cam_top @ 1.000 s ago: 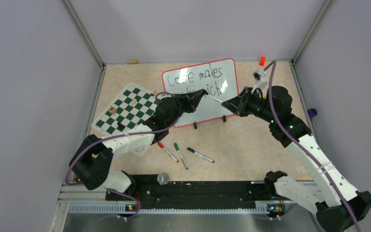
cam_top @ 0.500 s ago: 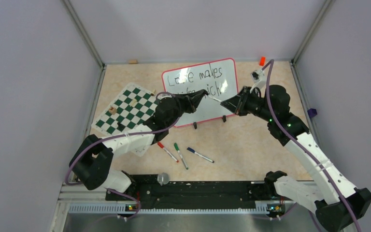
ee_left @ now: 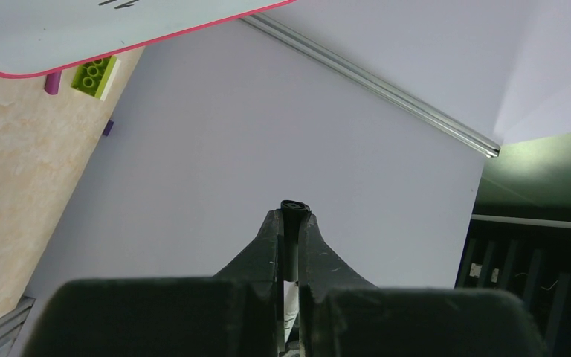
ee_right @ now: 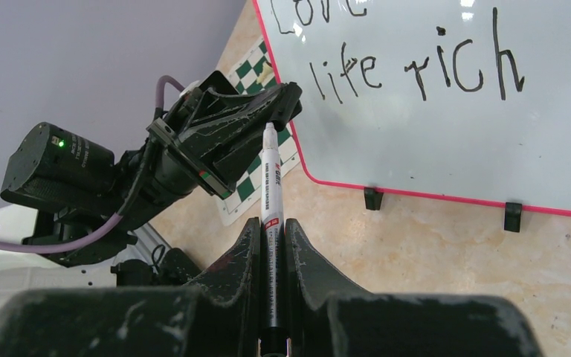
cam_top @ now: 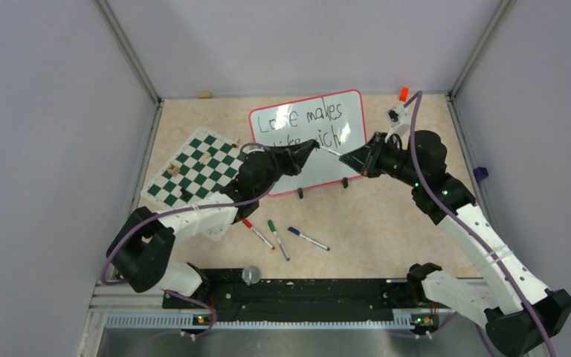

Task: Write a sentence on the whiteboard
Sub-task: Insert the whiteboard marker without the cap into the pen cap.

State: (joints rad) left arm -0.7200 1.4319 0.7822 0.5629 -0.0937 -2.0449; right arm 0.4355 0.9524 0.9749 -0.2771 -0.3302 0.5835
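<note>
The whiteboard [cam_top: 326, 169], red-framed, stands on two black feet at the back of the table. It bears the sentence [cam_top: 314, 117] in black letters; the right wrist view shows "life rich" [ee_right: 416, 71]. In front of the board a white marker [cam_top: 331, 152] spans between both grippers. My right gripper [cam_top: 344, 158] is shut on the marker barrel [ee_right: 271, 178]. My left gripper [cam_top: 314, 143] is shut on the black cap [ee_left: 292, 209] at the marker's other end. The left arm hides part of the lower line.
A green-and-white checkered mat [cam_top: 197, 167] lies left of the board. Red [cam_top: 257, 233], green [cam_top: 278, 239] and blue [cam_top: 307, 238] markers lie on the table in front. A green brick [ee_left: 97, 73] sits behind the board, an orange piece [cam_top: 403, 94] at the back right.
The right arm has eased very slightly to the left. Both grippers stay shut on the marker between them.
</note>
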